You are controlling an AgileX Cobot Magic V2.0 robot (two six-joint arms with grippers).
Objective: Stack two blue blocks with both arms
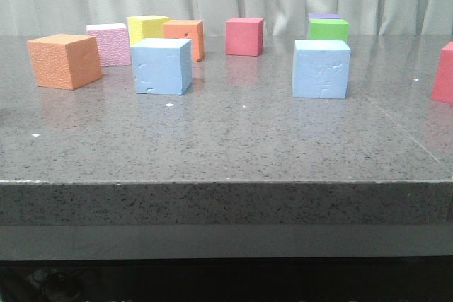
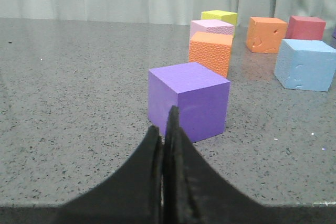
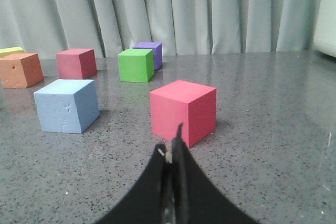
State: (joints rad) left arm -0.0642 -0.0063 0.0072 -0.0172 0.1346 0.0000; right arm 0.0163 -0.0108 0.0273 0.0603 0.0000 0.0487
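Two blue blocks are seen standing apart on the grey tabletop (image 1: 226, 146), neither touched nor lifted, so the stack is judged not yet begun and the step in hand is taken to be the first approach. With the red cube at the back (image 1: 244, 36) taken as the landmark, the left blue block (image 1: 163, 66) is placed nearer the camera and to the left of it, and the right blue block (image 1: 321, 68) nearer the camera and to the right of it; both rest flat and upright, well apart from each other.

No arm is shown in the front view. In the left wrist view the left gripper (image 2: 164, 129) is seen with its fingers pressed together, nothing held, pointed at a purple cube (image 2: 188, 100) just ahead, while a blue block (image 2: 305, 64) lies well off to one side beyond it. In the right wrist view the right gripper (image 3: 172, 148) is likewise drawn narrow and empty, facing a pinkish-red cube (image 3: 183, 111), with a blue block (image 3: 67, 105) near that cube.

For the next move, it is judged that the fingers must be spread wider than a cube, each gripper turned away from the cube before it and brought over its own blue block, with neighbouring cubes left undisturbed.
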